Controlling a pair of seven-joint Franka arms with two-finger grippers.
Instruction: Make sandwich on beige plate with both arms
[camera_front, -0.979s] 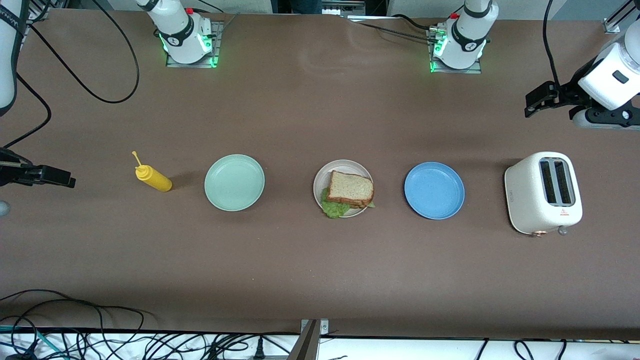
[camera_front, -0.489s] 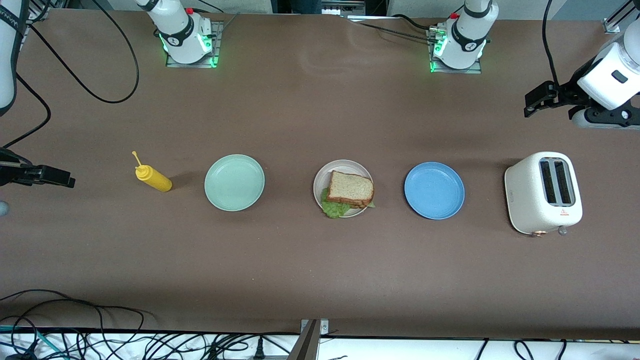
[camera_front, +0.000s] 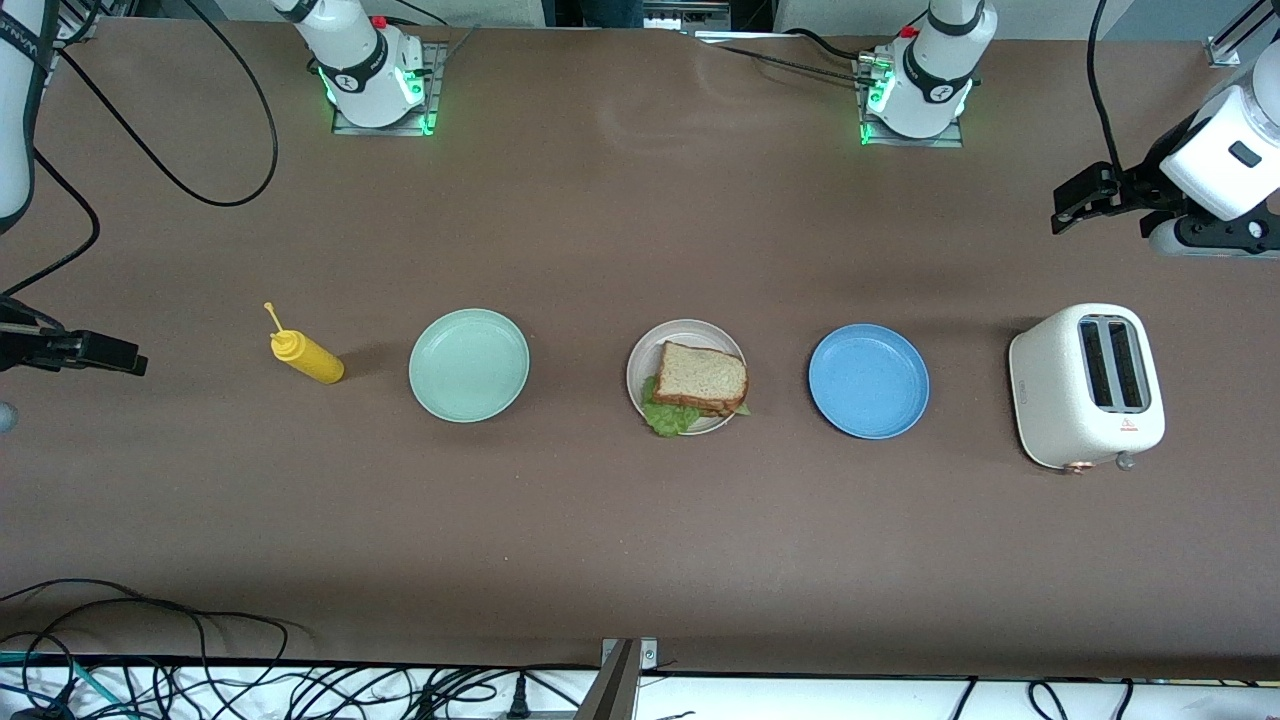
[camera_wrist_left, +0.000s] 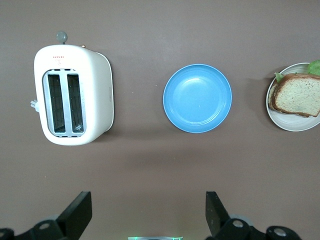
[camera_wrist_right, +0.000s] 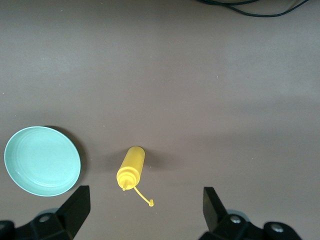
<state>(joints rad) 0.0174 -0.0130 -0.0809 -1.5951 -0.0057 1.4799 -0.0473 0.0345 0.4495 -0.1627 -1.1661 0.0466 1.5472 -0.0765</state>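
A brown matte table (camera_front: 600, 550) carries a row of things along its middle: a yellow squeeze bottle (camera_front: 305, 354) toward the right arm's end, then a mint-green plate (camera_front: 469, 365), the beige plate (camera_front: 645, 362) with the sandwich (camera_front: 700, 380) on it, a blue plate (camera_front: 868, 380), and a white toaster (camera_front: 1088, 385) toward the left arm's end. Black cables (camera_front: 200, 680) lie along the table's near edge. The left gripper (camera_wrist_left: 148, 215) hangs spread wide, empty, over the table's left-arm end; the right gripper (camera_wrist_right: 145, 212), equally spread and empty, over the other end.
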